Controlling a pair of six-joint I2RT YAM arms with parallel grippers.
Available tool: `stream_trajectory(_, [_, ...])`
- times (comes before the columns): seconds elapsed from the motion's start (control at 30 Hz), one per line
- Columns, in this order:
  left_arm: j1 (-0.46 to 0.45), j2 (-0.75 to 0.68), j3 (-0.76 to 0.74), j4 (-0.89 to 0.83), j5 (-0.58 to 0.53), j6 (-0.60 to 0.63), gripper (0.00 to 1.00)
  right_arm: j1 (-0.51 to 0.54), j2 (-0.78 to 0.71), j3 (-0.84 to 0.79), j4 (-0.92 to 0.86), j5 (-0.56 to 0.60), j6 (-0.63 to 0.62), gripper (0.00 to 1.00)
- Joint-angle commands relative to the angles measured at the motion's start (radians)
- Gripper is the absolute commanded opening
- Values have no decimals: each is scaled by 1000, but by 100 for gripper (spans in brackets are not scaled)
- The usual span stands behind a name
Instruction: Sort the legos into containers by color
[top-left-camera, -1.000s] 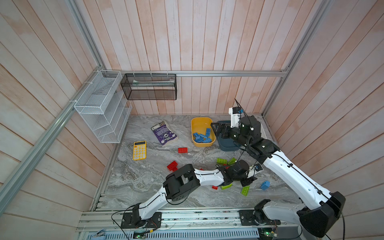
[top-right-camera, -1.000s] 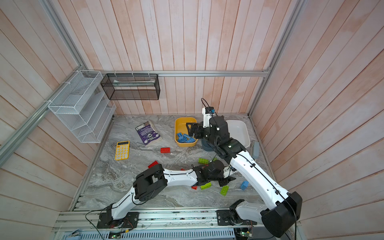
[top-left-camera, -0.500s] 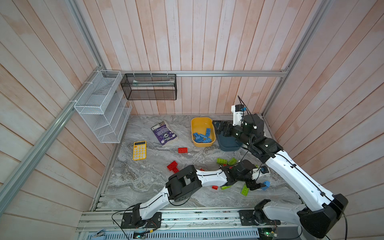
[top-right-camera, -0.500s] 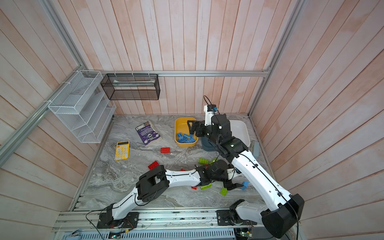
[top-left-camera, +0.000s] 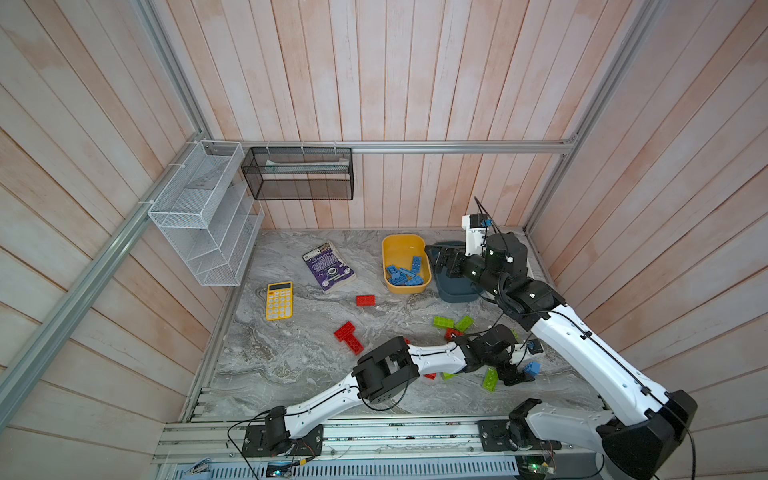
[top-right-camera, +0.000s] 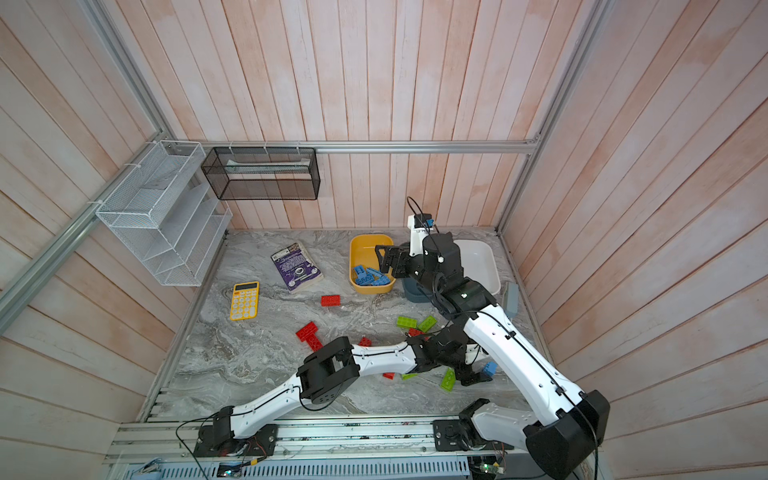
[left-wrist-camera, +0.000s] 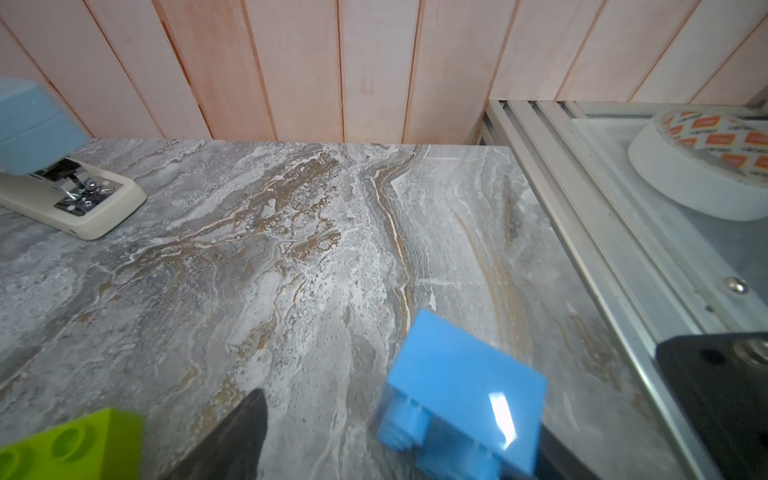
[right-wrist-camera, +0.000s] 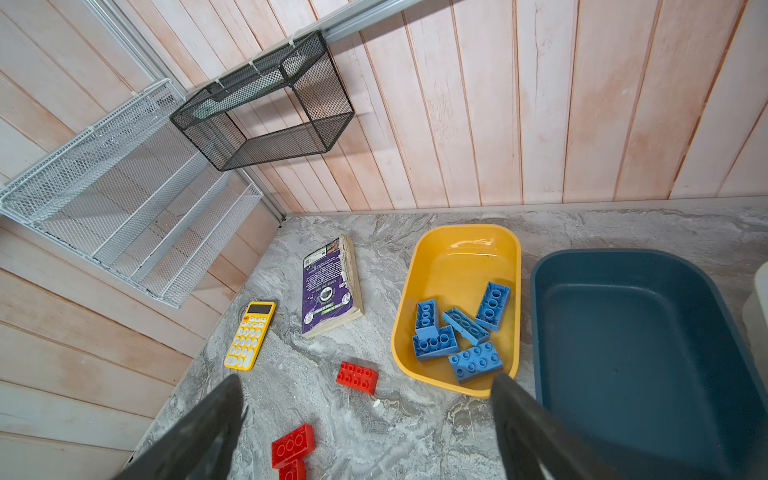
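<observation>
Blue lego (left-wrist-camera: 469, 390) between spread left end effector (left-wrist-camera: 403, 419) jaws; right end effector (right-wrist-camera: 365, 380) spread.

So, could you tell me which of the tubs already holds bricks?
The yellow tub, holding blue bricks; the teal tub and what shows of the white tub hold none.

yellow tub (right-wrist-camera: 457, 232): upright, at the rear of the table (top-left-camera: 291, 365). contains five blue bricks (right-wrist-camera: 476, 361), loose, some flat with studs up, some tilted

dark teal tub (right-wrist-camera: 623, 332): upright, just beside the yellow tub

white tub (top-right-camera: 478, 262): upright, beyond the teal tub, partly hidden

loose on the table:
- one red brick (top-left-camera: 365, 300), studs up, near the yellow tub
- two red bricks (top-left-camera: 344, 331), touching, mid-table
- two green bricks (top-left-camera: 441, 321), side by side
- one green brick (top-left-camera: 490, 379) near the front
- one blue brick (top-left-camera: 532, 368) beside it, tipped, studs sideways
</observation>
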Motion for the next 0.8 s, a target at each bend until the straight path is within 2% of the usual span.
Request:
stream_trajectory(0.0, [-6,41,56,16,-16,-37,82,-4,-30,-20,20,-7,-15,92])
stream_trajectory(0.13, [-14,72,99,22,-35,-50,78,-3,-41,-34,19,-4,-18,92])
stream_trajectory(0.23, [-18,86,121,16,-35,-49,71,-4,-44,-38,14,-1,-20,92])
stream_trajectory(0.37, [-20,77,108,26,-50,-49,53,-4,-48,-41,13,-1,-20,92])
stream_trajectory(0.47, [-19,52,73,45,-64,-49,44,-3,-50,-39,11,0,-17,92])
stream_trajectory(0.6, [-20,-19,-20,89,-97,-52,39,-4,-55,-30,-1,5,-18,92])
stream_trajectory(0.77, [-14,-230,-324,222,-176,-75,37,-11,-58,4,-42,30,-26,92])
